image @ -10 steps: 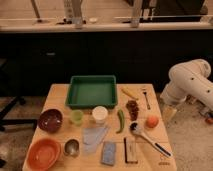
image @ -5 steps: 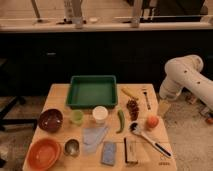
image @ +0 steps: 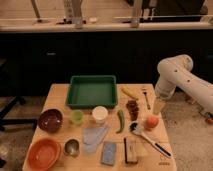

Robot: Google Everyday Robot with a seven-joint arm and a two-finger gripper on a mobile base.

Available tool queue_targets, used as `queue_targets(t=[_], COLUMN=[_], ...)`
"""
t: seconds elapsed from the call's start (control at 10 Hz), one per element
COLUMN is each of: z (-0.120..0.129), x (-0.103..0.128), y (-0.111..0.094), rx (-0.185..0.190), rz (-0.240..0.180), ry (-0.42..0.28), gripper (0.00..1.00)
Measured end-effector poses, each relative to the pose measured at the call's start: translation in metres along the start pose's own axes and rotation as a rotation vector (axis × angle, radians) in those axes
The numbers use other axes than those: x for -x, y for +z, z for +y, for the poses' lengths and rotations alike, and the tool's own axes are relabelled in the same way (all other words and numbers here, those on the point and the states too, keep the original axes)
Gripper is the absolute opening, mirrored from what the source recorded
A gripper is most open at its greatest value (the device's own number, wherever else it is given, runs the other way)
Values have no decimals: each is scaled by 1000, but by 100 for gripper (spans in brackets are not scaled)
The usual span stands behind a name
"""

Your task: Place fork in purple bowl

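The slim silvery fork (image: 146,96) lies near the table's far right edge, beside a yellow banana (image: 129,92). The dark purple bowl (image: 50,120) stands at the left of the wooden table (image: 57,97), empty. My gripper (image: 158,106) hangs from the white arm (image: 175,75) at the table's right edge, just right of the fork and slightly nearer than it, well above table height. It holds nothing that I can see.
A green tray (image: 92,91) sits at the back centre. An orange bowl (image: 43,153) and metal cup (image: 72,147) are front left. A white cup (image: 100,114), green cup (image: 76,117), green pepper (image: 120,120), grapes (image: 132,109), peach (image: 151,122), blue-handled white utensil (image: 149,139) and sponges (image: 108,152) fill the middle and right.
The arm has swung left and down from beyond the table's right side, bringing the gripper to the table's right edge near the fork. Objects on the table have not moved.
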Motion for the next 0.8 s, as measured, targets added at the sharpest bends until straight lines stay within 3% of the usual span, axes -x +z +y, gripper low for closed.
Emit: queue_targets(t=[0.5,0.8], z=[-14,-15], x=[14,14], y=[24,25], rx=[33,40], rz=[8,1], ry=[-6,-7], gripper=[80,80])
